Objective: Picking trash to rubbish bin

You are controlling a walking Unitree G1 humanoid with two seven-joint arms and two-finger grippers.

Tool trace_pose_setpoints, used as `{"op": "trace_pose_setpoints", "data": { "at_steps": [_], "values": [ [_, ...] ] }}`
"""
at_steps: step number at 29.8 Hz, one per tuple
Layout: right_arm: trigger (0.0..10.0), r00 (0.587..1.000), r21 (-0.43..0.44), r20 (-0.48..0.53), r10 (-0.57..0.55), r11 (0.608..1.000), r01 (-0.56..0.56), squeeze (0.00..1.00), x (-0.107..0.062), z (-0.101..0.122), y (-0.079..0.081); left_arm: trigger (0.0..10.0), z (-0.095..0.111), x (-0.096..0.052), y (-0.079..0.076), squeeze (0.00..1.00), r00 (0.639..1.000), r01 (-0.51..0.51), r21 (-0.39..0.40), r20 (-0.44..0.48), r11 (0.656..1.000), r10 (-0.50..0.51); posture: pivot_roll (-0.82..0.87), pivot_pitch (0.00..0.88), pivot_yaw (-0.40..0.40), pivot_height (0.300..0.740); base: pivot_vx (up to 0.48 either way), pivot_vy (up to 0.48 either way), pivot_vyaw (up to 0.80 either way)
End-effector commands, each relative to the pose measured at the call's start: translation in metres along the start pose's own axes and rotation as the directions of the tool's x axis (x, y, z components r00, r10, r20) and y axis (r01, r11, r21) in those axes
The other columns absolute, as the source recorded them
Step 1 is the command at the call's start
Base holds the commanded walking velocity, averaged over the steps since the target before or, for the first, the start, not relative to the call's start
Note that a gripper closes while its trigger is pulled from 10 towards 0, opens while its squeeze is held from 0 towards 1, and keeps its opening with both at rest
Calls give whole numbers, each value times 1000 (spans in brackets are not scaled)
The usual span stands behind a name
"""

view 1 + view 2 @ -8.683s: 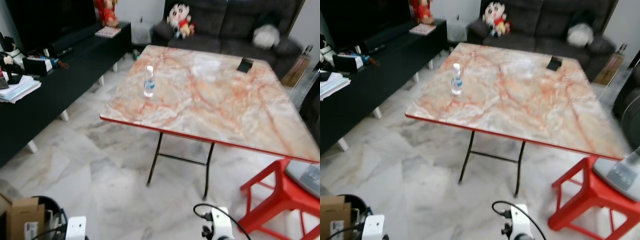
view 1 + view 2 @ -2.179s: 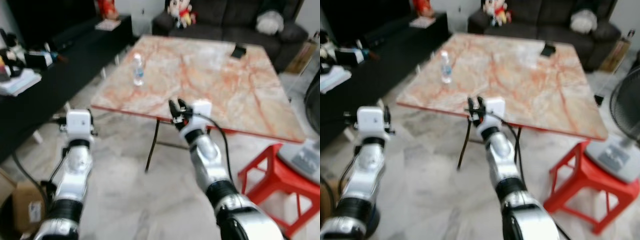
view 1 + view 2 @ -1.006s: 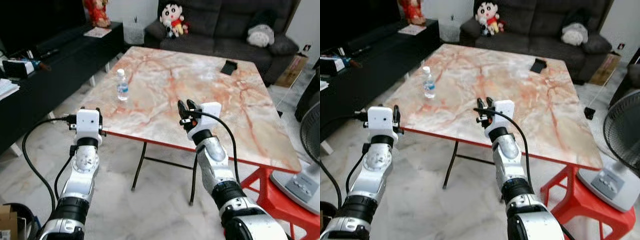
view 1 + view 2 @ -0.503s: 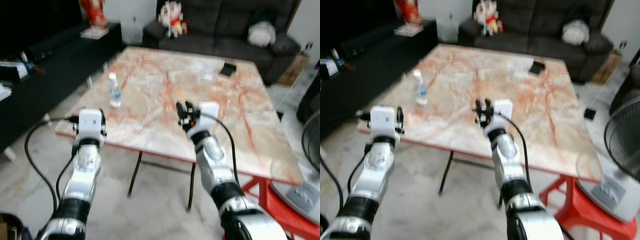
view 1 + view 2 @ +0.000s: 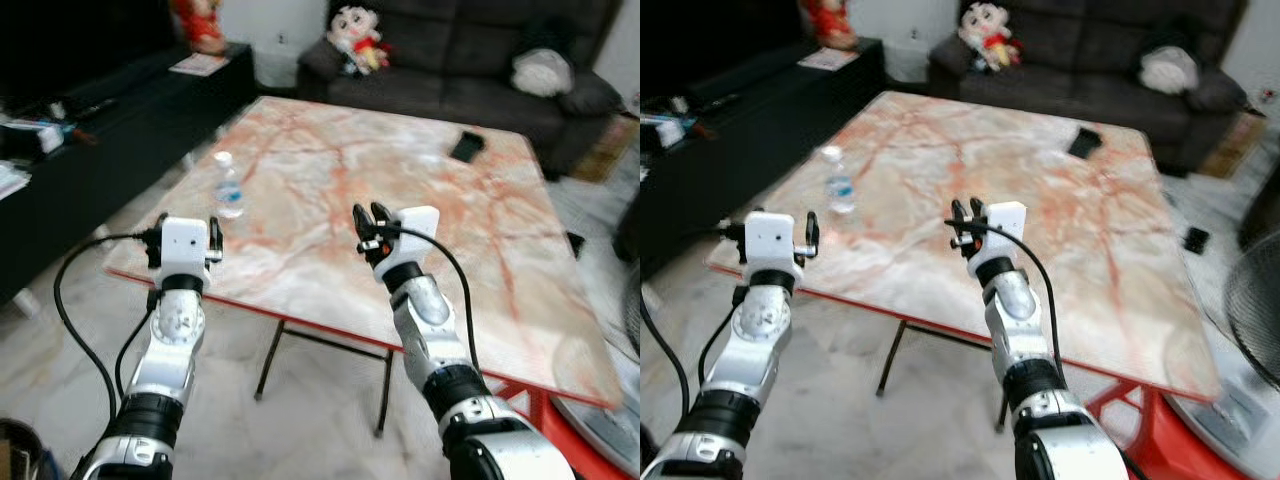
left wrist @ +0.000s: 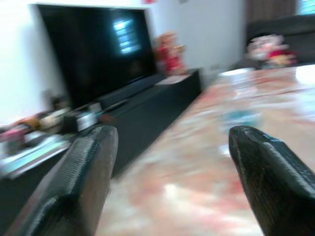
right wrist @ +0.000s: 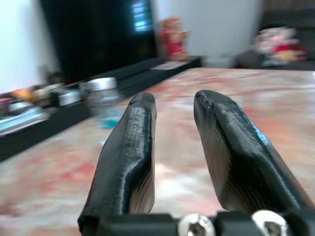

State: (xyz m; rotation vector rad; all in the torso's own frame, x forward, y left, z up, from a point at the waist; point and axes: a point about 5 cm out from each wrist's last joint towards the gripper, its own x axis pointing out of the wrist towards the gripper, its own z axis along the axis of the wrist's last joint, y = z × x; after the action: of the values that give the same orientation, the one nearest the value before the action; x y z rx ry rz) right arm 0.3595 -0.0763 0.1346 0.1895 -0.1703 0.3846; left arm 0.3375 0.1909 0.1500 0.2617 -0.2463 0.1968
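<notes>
One plastic bottle point(image 5: 229, 189) stands near the table's point(image 5: 480, 250) left edge; light, slippery, I'd pinch mid-body; left gripper point(image 6: 167, 172) wide, right gripper point(image 7: 174, 147) narrow.

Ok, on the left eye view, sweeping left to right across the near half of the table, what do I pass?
Left gripper → plastic water bottle → right gripper → black phone, further back on the marble table.
</notes>
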Motion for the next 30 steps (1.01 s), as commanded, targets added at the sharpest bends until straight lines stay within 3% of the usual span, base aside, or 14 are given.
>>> {"op": "trace_pose_setpoints", "data": {
  "at_steps": [1, 30],
  "values": [
    [10000, 999, -10, 22, 35, 999, -34, 0, 6, 7, 7, 10000, 2, 2, 5, 0, 1000, -17, 11, 13, 1000, 17, 24, 0, -57, 740, 300, 0, 469],
    [10000, 1000, 18, -1, 30, 999, -30, 0, 5, 4, 5, 10000, 3, 2, 8, 0, 999, -30, -5, 13, 1000, 30, 25, 0, -67, 740, 318, 0, 16]
  ]
}}
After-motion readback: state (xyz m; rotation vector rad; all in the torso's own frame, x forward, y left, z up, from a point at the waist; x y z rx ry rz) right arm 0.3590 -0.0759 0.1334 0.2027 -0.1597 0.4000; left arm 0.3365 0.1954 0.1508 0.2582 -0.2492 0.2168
